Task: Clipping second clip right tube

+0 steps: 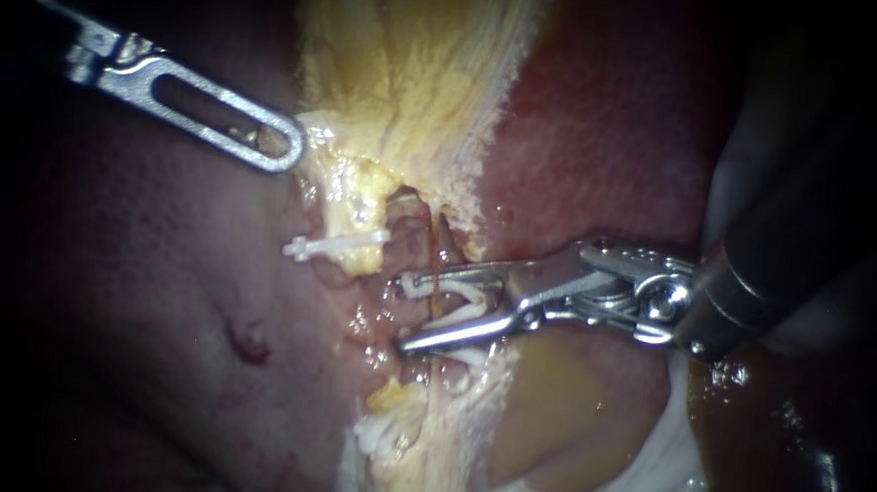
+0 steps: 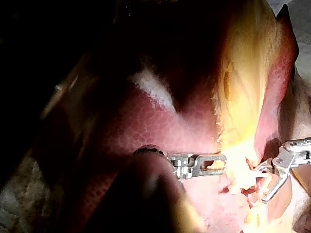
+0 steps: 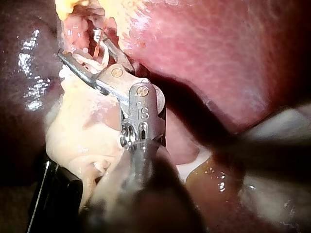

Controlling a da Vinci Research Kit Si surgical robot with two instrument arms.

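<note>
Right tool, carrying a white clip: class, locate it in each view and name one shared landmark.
Endoscope view: the right tool enters from the right, jaws apart at centre, holding the white clip.
Left wrist view: the right tool sits ahead of the left tool, past the yellow tissue.
Right wrist view: the right tool is its own, jaws near the yellow tissue.
Shared landmark: the yellow tissue.

Two instruments show: the left instrument and the right instrument. Three white clips can be counted: one set clip on the tissue at the left, one on the tissue below the right instrument's jaws, and one loaded clip held between the right instrument's jaws. One thin tube crosses there.
</note>
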